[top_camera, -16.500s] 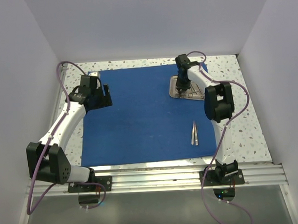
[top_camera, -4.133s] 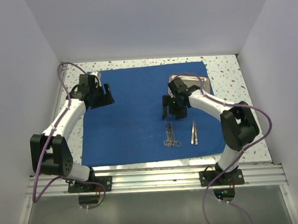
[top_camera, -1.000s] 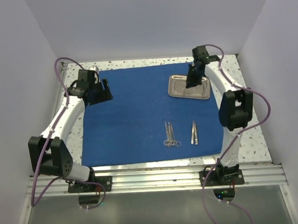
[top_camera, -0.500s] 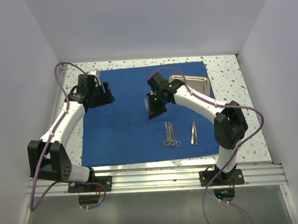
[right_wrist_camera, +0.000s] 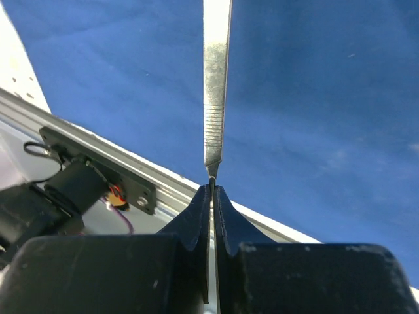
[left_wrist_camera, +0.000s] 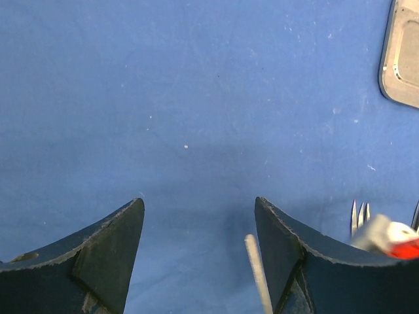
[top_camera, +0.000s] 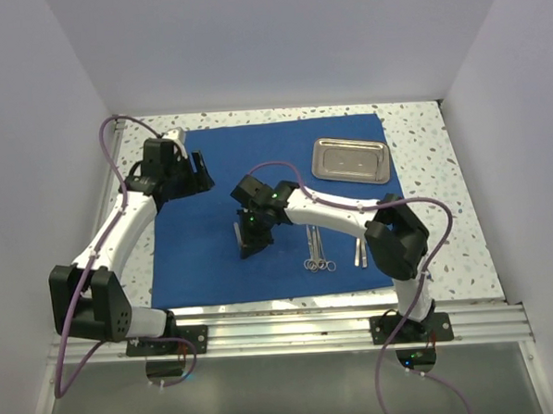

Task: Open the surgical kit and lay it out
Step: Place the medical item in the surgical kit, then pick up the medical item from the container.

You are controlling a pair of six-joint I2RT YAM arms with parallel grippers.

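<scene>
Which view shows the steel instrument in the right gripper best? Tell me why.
Right wrist: the steel instrument fills the frame, ridged grip sharp, pinched by the shut right gripper. Top external hides most of it under that gripper. Left wrist shows only a thin silver sliver, probably it.

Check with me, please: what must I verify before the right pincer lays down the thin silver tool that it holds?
1. Right pincer shut on the slim silver tool: ok.
2. Bare blue cloth below the tool, to the left of the two ring-handled instruments: ok.
3. Gap between the tool and the cloth: not yet closed.
4. Left pincer open, empty and over the far left part of the cloth, away from that spot: ok.
5. Steel tray empty, nothing more to fetch from it: ok.
</scene>
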